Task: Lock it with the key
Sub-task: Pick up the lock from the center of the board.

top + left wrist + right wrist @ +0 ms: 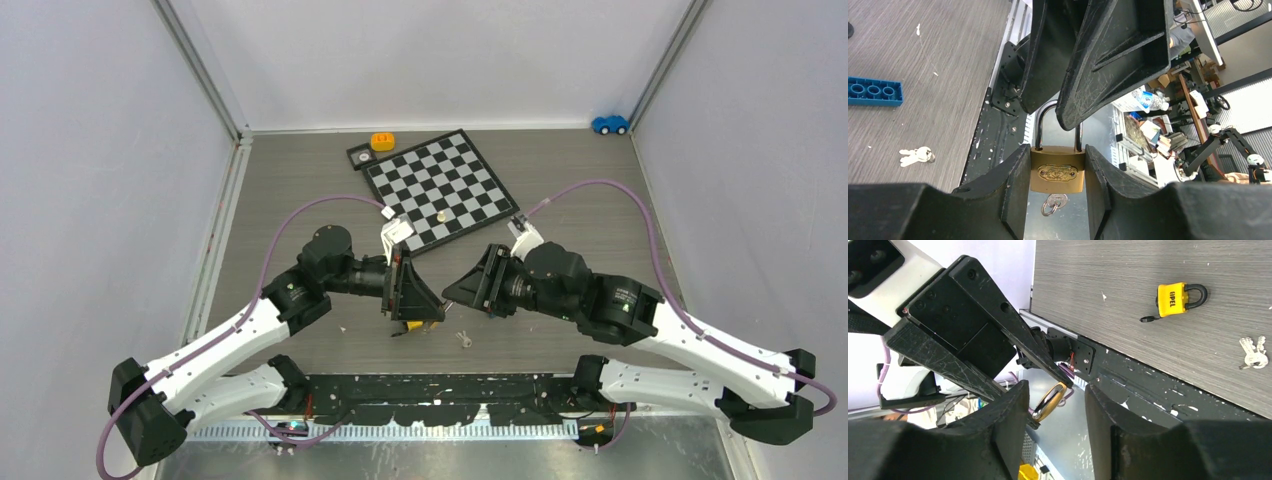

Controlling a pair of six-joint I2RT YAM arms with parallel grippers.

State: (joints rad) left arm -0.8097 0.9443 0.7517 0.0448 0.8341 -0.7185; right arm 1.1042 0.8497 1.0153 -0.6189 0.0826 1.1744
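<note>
Top external view: one grey wood-grain table [600,200], one checkered board [440,190]. Two scuffed matte-black grippers: left gripper [1057,160] clamped on one rectangular brass padlock [1057,173]; right gripper [1055,392] spread at its steel shackle. One yellow padlock [1175,297] lay flat on the table. One silvery key [1054,202] sat in the brass keyhole; one loose key bunch [915,156] lay on the table.

I see open tabletop [570,160] right of the chessboard [440,190], but at the middle the brass padlock [1057,172] clamped in the left gripper [1057,160] sits between the spread fingers of the right gripper [1055,395], with a yellow padlock [1175,297] lying beneath.
</note>
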